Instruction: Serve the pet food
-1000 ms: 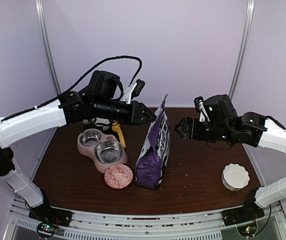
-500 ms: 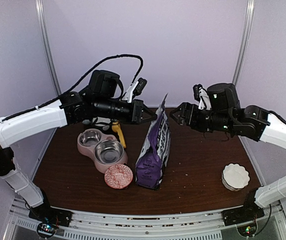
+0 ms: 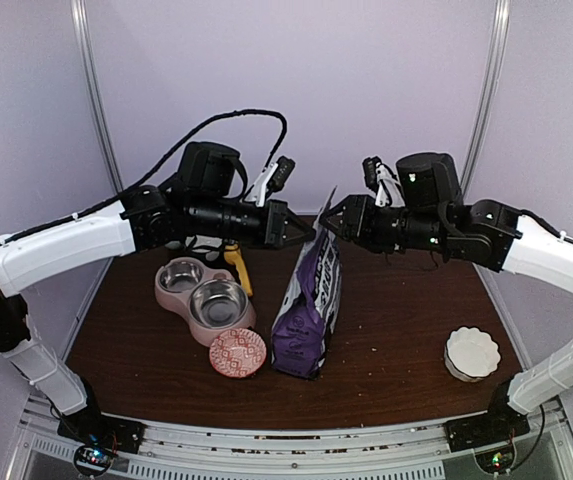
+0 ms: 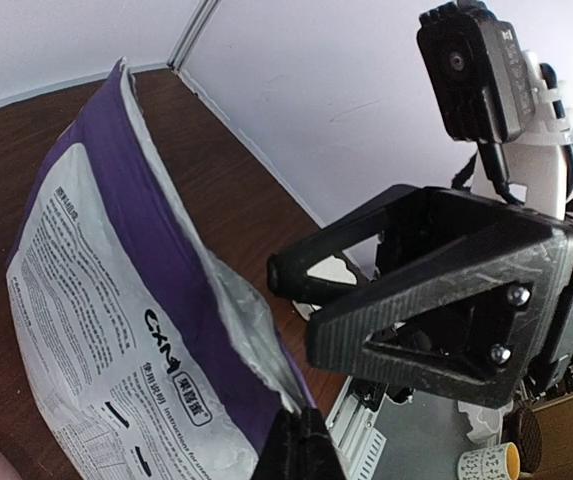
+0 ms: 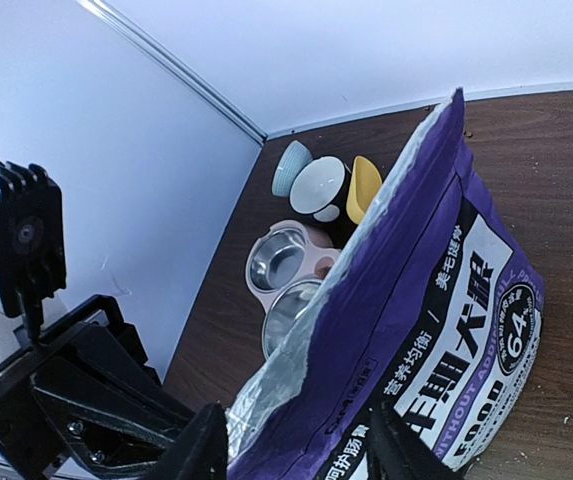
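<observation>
The purple pet food bag [image 3: 309, 300] stands upright mid-table with its top torn open; the kibble is hidden inside. My left gripper [image 3: 304, 235] is shut on the bag's top edge, as the left wrist view [image 4: 301, 450] shows, with the bag [image 4: 116, 330] standing on the table below the pinched rim. My right gripper [image 3: 328, 225] is open at the bag's top from the right. In the right wrist view it [image 5: 301, 450] straddles the silver-lined rim of the bag [image 5: 446, 330], one finger on each side. The yellow scoop [image 3: 238, 268] lies behind the feeder.
The pink double feeder [image 3: 204, 298] with steel bowls sits left of the bag, with a red patterned dish [image 3: 237, 352] in front of it. A white scalloped bowl [image 3: 471, 352] stands at the front right. Small bowls [image 5: 311, 180] stand at the back by the scoop [image 5: 364, 187].
My right gripper has moved left and up from beside the bag to its open top edge. The left gripper has stayed put on the rim.
</observation>
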`<state>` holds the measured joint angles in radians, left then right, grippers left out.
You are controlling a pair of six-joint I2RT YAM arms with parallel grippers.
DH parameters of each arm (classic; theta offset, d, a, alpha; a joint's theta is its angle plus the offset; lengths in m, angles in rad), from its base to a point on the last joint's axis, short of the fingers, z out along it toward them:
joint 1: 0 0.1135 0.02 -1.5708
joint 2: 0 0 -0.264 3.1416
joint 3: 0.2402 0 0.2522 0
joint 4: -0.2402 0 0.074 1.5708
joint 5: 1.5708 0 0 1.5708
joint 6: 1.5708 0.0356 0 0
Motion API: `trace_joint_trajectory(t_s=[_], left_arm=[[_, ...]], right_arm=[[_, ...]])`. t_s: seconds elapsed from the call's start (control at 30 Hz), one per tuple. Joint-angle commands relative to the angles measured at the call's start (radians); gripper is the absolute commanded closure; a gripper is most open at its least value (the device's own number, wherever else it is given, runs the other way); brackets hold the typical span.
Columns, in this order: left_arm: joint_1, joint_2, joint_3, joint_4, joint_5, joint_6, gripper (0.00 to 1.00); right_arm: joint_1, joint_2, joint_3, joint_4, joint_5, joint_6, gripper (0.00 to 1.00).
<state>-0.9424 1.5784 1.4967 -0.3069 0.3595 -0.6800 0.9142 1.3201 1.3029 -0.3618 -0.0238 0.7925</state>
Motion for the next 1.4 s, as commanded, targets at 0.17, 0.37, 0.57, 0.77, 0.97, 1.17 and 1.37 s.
trace_joint_trajectory(t_s=[0.17, 0.37, 0.57, 0.77, 0.97, 1.17, 1.37], left_arm=[[0.002, -0.011, -0.018, 0.048, 0.017, 0.013, 1.00], [0.002, -0.011, -0.023, 0.072, 0.030, 0.009, 1.00], [0.002, -0.026, -0.040, 0.066, -0.007, 0.007, 1.00], [0.002, -0.068, -0.067, 0.048, -0.110, 0.007, 1.00], [0.002, -0.092, -0.064, 0.009, -0.211, 0.005, 1.00], [0.002, -0.065, -0.017, 0.000, -0.122, 0.018, 0.88], [0.002, -0.004, 0.062, -0.084, -0.107, 0.054, 0.63]], right_arm=[[0.005, 0.044, 0.023, 0.014, -0.009, 0.009, 0.63], [0.005, 0.066, 0.007, 0.021, -0.012, 0.020, 0.70], [0.005, 0.061, -0.027, 0.065, -0.009, 0.045, 0.90], [0.005, 0.061, -0.035, 0.076, -0.026, 0.044, 1.00], [0.007, 0.027, -0.070, 0.099, -0.039, 0.029, 1.00], [0.010, 0.016, -0.078, 0.122, -0.076, -0.014, 1.00], [0.026, 0.019, -0.059, 0.123, -0.081, -0.039, 1.00]])
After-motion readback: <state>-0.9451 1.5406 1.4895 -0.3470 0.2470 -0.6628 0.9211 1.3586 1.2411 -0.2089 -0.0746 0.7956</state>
